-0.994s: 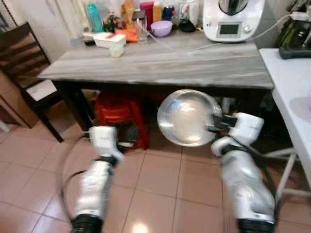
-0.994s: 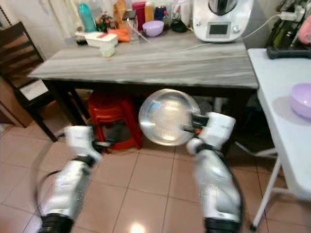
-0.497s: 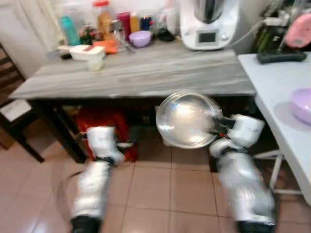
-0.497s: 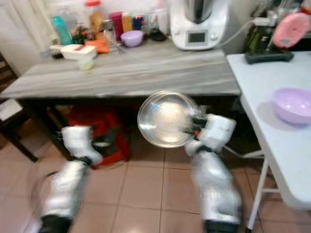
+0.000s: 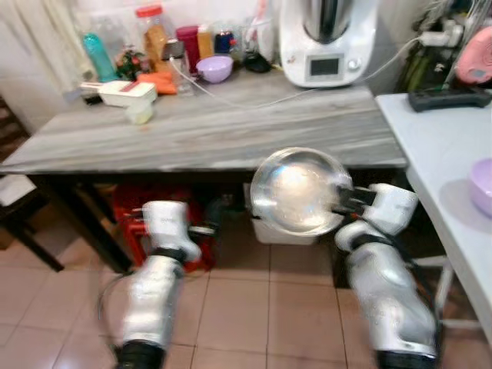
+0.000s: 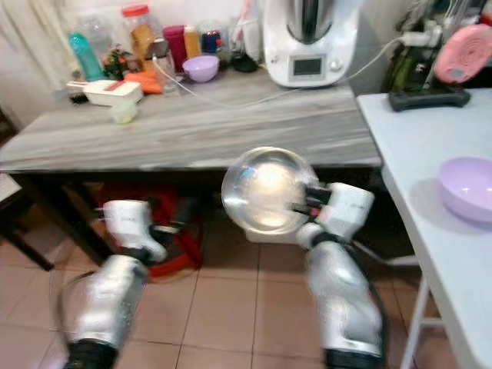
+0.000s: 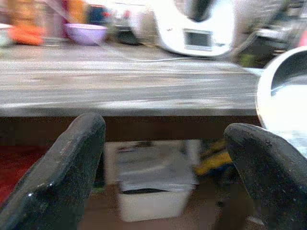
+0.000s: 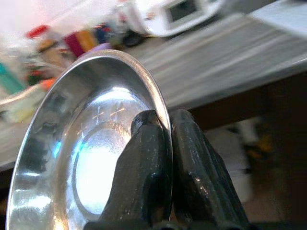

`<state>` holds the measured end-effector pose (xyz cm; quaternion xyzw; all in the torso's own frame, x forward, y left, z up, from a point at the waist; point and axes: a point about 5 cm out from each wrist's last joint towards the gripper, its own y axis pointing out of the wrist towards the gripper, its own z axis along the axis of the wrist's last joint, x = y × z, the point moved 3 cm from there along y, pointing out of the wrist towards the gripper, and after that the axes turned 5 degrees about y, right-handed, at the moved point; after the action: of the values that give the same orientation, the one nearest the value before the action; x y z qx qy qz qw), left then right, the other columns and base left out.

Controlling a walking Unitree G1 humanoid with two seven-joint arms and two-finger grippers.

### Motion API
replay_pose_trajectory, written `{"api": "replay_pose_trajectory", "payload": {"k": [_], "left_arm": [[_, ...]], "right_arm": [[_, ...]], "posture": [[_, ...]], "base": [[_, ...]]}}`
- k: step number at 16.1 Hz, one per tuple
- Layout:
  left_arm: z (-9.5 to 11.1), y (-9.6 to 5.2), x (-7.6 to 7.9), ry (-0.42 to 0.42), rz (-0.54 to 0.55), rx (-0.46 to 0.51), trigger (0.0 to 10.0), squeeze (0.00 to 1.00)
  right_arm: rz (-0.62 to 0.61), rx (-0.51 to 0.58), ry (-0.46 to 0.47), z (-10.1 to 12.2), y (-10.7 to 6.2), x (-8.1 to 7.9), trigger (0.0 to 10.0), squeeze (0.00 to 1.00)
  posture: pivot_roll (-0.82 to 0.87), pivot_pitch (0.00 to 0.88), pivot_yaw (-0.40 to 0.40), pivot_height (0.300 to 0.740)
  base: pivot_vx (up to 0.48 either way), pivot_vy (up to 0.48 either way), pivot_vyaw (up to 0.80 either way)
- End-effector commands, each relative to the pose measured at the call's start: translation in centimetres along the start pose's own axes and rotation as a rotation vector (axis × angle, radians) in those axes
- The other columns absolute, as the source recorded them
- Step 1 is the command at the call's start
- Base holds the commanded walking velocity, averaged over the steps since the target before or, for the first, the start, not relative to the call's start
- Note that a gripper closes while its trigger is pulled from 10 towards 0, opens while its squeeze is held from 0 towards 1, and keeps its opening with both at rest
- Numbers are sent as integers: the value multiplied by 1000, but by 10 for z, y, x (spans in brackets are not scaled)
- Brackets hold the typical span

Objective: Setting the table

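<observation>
Far left on the grey wooden table (image 5: 231, 127): a white lidded container (image 5: 127, 93), contents hidden; behind it a teal bottle (image 5: 99, 55) and a row of jars (image 5: 154, 34), blurred. Further along, a small purple bowl (image 5: 214, 68) — inside hard to make out. Below the table edge, left gripper (image 7: 163, 172), fingers spread wide, holding nothing. Right of it, right gripper (image 8: 165, 163), fingers pressed together on the rim of a shiny metal plate (image 5: 300, 190) — held tilted in front of the table edge, bare inside. Behind, a white kitchen machine (image 5: 327, 38). Far right, on a white table (image 6: 430, 177), a larger purple bowl (image 6: 469, 187), cut off by the frame.
</observation>
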<state>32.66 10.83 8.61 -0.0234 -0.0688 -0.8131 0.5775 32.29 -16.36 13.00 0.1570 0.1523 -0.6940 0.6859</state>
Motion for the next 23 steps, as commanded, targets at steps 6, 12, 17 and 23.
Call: {"api": "replay_pose_trajectory", "payload": {"k": [6, 12, 17, 23], "left_arm": [[6, -2, -15, 33, 27, 11, 10000, 0], [5, -2, -14, 32, 21, 8, 10000, 0], [5, -5, -20, 46, 67, 2, 10000, 0], [-4, -25, -19, 130, 12, -30, 10000, 0]], "right_arm": [[53, 21, 14, 3, 3, -18, 10000, 0], [62, 20, 16, 1, 1, -19, 10000, 0], [106, -30, 28, -8, -1, -22, 10000, 0], [105, -53, 41, -11, 3, -18, 10000, 0]], "posture": [[-112, 0, 87, 740], [-112, 0, 90, 740], [-107, 0, 92, 740], [-95, 0, 96, 740]], "base": [[459, 0, 0], [480, 0, 0], [283, 0, 0], [0, 0, 0]]}}
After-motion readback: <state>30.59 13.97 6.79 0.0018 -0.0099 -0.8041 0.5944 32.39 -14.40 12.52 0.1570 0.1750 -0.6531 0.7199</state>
